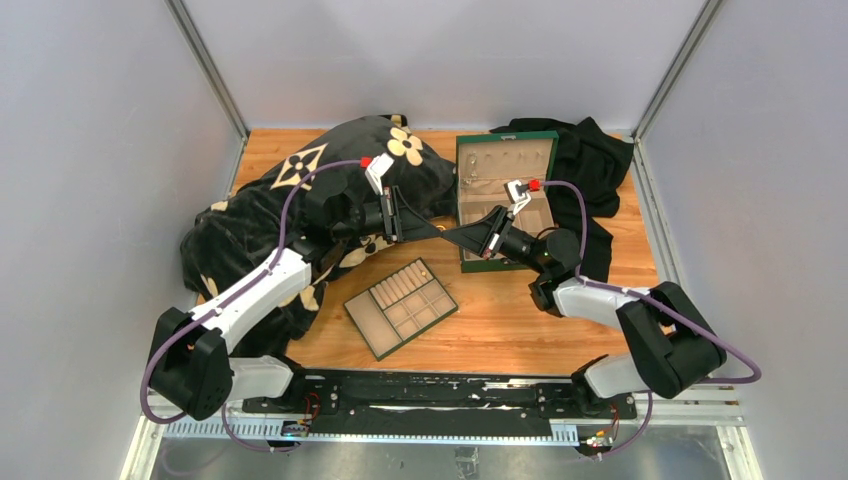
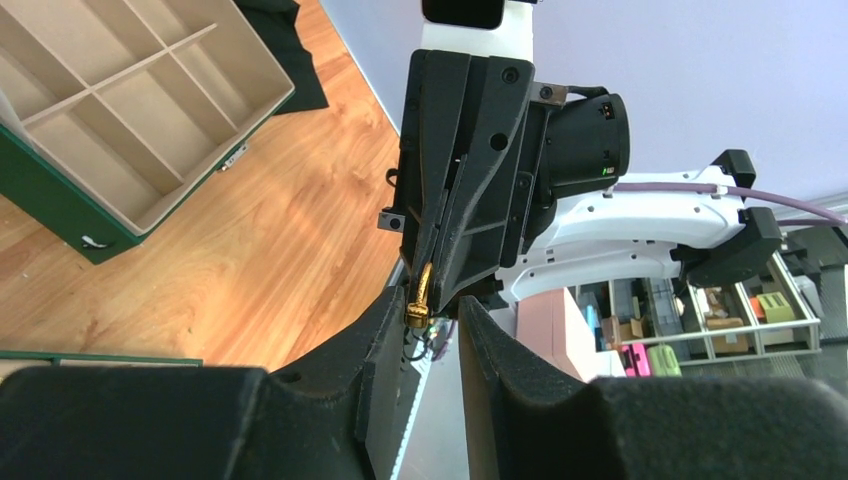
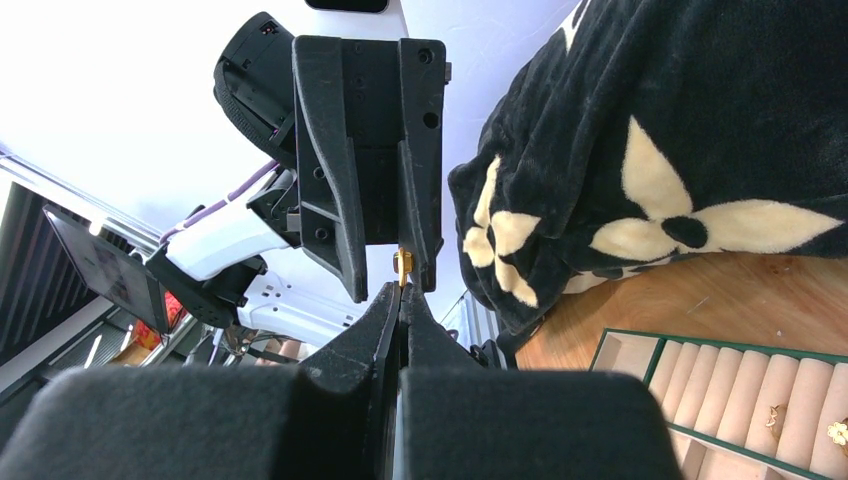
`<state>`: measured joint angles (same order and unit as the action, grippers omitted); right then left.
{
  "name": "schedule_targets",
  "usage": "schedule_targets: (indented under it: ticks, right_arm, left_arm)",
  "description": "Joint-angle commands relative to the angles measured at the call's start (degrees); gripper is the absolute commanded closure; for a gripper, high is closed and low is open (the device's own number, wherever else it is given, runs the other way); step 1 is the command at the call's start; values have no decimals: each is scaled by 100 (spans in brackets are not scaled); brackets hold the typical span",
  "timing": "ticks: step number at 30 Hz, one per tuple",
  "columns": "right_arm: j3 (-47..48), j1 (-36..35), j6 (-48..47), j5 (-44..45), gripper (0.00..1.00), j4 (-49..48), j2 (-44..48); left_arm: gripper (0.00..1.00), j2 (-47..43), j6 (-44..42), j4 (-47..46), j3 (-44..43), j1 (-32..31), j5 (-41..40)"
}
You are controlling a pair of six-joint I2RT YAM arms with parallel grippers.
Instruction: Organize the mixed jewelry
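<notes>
My two grippers meet tip to tip in the air between the tray and the box. The right gripper (image 3: 402, 292) is shut on a small gold-coloured piece (image 3: 402, 265) of the mixed jewelry, which sticks out past its fingertips. In the left wrist view the same gold piece (image 2: 420, 296) hangs from the right gripper's tips. The left gripper (image 2: 432, 320) stands open around its end: the piece lies against one finger (image 2: 385, 335), and the other finger is apart from it. Seen from above, the left gripper (image 1: 436, 231) and the right gripper (image 1: 452, 234) almost touch. Two more small gold pieces (image 3: 775, 418) sit in the tray's ridged rolls.
The flat green tray (image 1: 362, 322) lies at the near middle. The open green box (image 1: 462, 200) stands behind the right gripper. A black blanket with beige flowers (image 1: 300, 190) is heaped at the left, and a black cloth (image 1: 595, 165) lies at the back right.
</notes>
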<state>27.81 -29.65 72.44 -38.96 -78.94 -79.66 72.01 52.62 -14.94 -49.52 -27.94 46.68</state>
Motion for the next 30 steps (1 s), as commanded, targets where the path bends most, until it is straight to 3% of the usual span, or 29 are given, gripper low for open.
schedule_targets:
  ticks: [1, 17, 30]
  right_arm:
    - [169, -94, 7, 4, 100, -325, -32]
    - [59, -83, 68, 81, 100, -494, -52]
    - [51, -83, 58, -13, 100, -466, -44]
  left_arm:
    - [70, -8, 2, -106, -130, 13, -15]
    - [76, -157, 37, -106, -15, 120, -42]
    - [100, -253, 71, -106, 65, 123, -81]
